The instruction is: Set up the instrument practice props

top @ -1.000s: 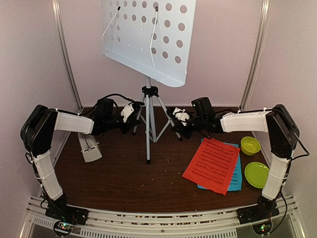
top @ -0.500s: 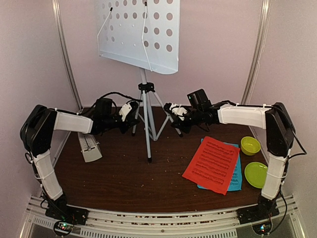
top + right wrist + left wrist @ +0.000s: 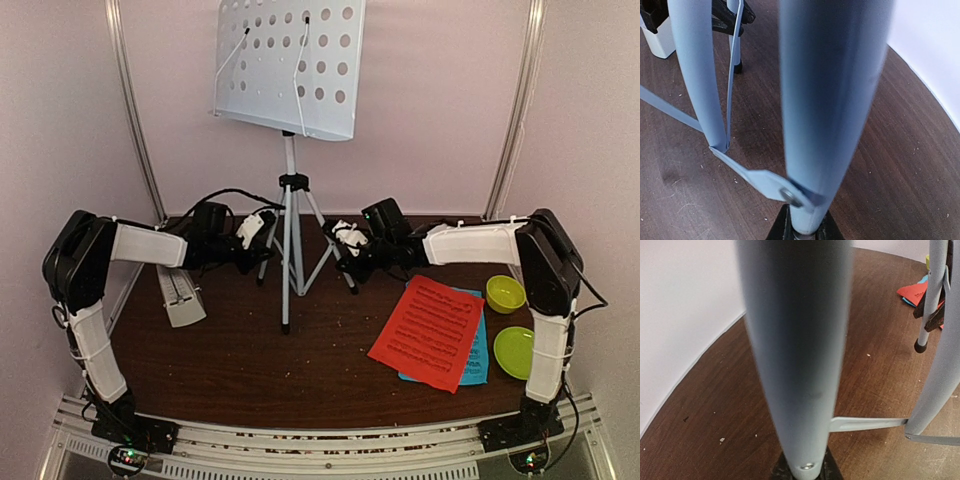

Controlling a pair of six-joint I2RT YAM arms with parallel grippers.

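Top external, perforated music-stand desk (image 3: 285,72), silver tubular tripod (image 3: 288,270), red page (image 3: 428,332)

Open tabletop (image 3: 250,370) before tripod legs (image 3: 287,290)

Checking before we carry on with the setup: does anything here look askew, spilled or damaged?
Nothing looks spilled or broken. The music stand stands roughly upright, the left end effector and right end effector each shut on a tripod leg. The red sheet lies crooked over the blue sheet on the table.

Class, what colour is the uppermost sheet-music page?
The uppermost page is red, clearest in the top external view.
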